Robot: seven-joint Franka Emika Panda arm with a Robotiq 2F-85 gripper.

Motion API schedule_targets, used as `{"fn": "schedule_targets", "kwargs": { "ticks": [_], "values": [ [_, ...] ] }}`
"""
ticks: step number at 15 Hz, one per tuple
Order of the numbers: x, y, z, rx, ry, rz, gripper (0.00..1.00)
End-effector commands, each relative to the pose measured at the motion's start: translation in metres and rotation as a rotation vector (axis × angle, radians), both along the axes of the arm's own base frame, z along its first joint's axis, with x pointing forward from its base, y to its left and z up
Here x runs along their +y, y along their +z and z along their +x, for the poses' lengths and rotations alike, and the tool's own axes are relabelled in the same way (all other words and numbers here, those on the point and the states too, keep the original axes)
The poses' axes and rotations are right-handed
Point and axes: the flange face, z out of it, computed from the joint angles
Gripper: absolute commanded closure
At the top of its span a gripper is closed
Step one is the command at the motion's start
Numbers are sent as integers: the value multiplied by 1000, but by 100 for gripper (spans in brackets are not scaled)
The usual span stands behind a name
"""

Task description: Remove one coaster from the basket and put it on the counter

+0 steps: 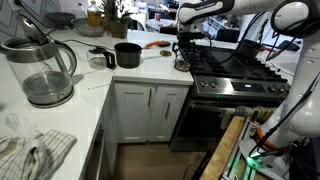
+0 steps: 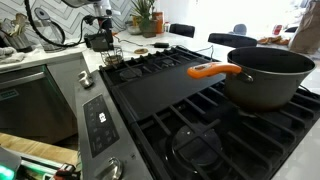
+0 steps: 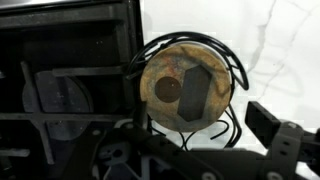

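Observation:
The basket is a small dark wire holder on the white counter, right beside the stove. It holds a stack of round brownish discs; the top coaster faces the wrist camera. My gripper hangs just above it and is open. One dark finger is at the stove-side edge of the coaster. The other finger is outside the basket's rim, over the counter. In both exterior views the gripper is straight above the basket.
The black gas stove borders the basket. A black pot and an orange utensil lie on the counter beyond it. A glass kettle stands nearer the camera. A large pot with an orange handle sits on the stove.

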Motion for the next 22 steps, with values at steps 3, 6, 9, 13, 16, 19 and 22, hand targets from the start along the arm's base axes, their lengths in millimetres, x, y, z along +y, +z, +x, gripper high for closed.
{"fn": "schedule_targets", "kwargs": {
  "ticks": [3, 6, 9, 13, 16, 19, 22],
  "values": [
    [9, -22, 13, 111, 43, -43, 0],
    [10, -22, 12, 84, 33, -30, 0],
    [13, -23, 14, 88, 49, -31, 0],
    [16, -31, 19, 78, 60, -44, 0],
    [15, -36, 21, 73, 57, -53, 0],
    [13, -40, 22, 73, 60, -56, 0],
    [15, -43, 21, 89, 71, -69, 0]
  ]
}}
